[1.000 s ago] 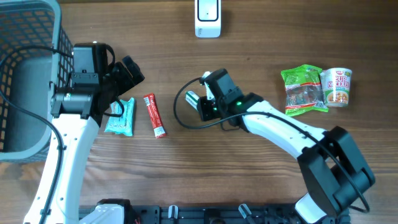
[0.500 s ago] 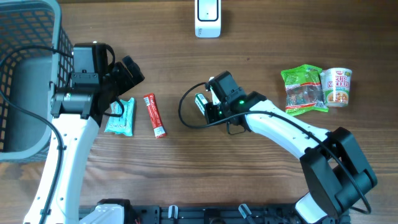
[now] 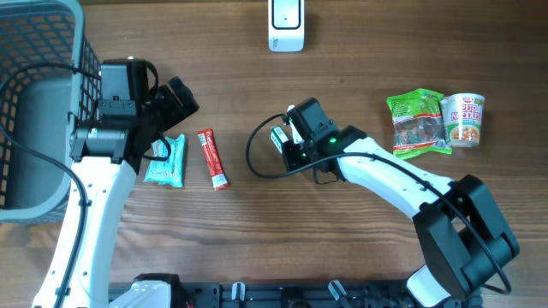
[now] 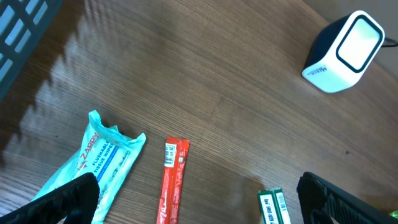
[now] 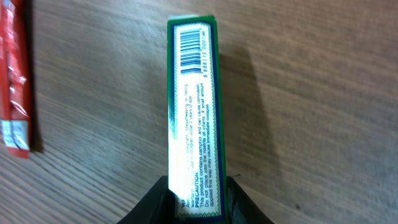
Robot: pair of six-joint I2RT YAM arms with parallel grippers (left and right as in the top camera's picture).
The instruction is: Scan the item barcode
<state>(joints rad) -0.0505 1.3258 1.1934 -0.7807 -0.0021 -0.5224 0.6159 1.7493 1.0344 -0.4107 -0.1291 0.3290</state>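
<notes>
My right gripper (image 5: 196, 199) is shut on the near end of a narrow green box (image 5: 194, 118), holding it just above the wood table. The box's white label faces the wrist camera, with its barcode (image 5: 191, 46) at the far end. In the overhead view the green box (image 3: 279, 137) sits mid-table, well below the white barcode scanner (image 3: 286, 24) at the back edge. My left gripper (image 4: 202, 205) hangs open over the table, with nothing between its fingers. The scanner (image 4: 345, 43) also shows in the left wrist view.
A teal packet of wipes and a red stick sachet (image 3: 213, 158) lie under the left arm. A grey mesh basket (image 3: 34, 103) fills the far left. A green snack bag (image 3: 415, 124) and a cup of noodles (image 3: 464, 118) stand at the right.
My right gripper has carried the green box a little to the right and toward the front over the last second. The left arm has not moved.
</notes>
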